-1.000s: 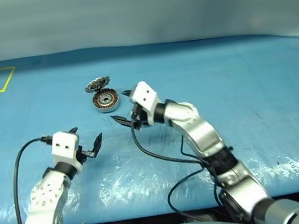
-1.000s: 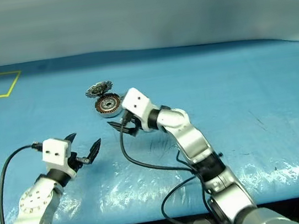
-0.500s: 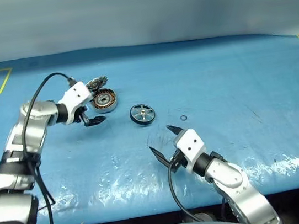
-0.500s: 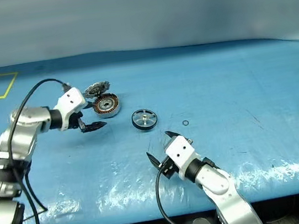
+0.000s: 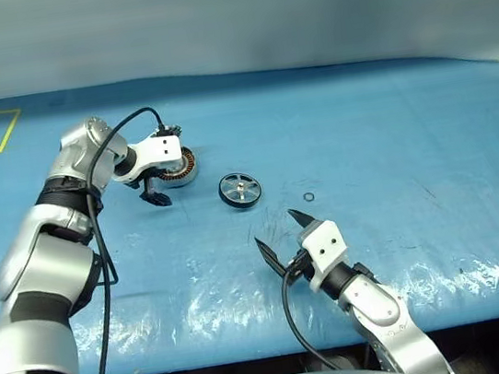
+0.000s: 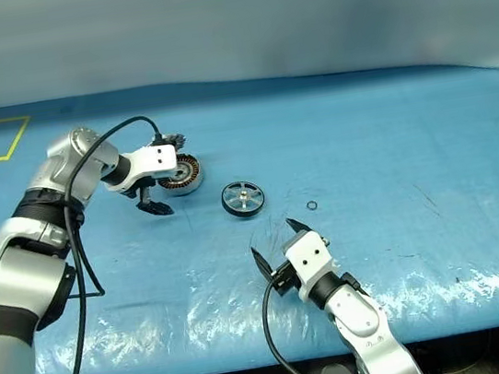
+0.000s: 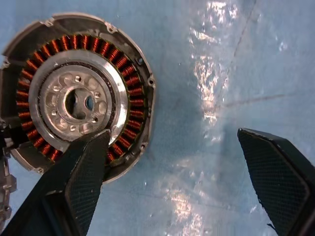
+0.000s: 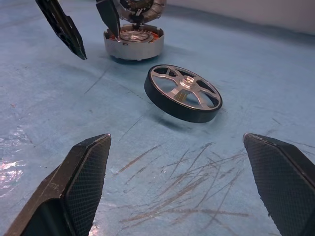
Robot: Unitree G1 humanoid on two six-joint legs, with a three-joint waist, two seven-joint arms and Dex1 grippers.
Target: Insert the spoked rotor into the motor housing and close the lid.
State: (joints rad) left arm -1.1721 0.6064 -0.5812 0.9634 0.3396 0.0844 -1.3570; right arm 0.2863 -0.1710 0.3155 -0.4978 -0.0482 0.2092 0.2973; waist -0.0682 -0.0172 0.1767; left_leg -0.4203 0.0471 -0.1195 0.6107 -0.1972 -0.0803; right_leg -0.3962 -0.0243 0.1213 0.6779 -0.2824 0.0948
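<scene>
Spoked rotor (image 5: 240, 190) lying flat on the blue table (image 5: 390, 130), just right of the motor housing (image 5: 175, 167).
Sitting ahead of the right gripper (image 5: 284, 235), spread wide and empty; left gripper (image 5: 159, 193), likewise wide and empty, now hovering beside the housing, having swung forward; right arm having pulled back off the rotor.

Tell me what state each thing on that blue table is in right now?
Spoked rotor: lying on the table, outside the housing, not held.
Motor housing: open, copper windings showing, no rotor inside.
Left gripper: open, hovering beside the housing.
Right gripper: open, empty, pointing toward the rotor.
Small dark ring: lying loose on the table.
</scene>
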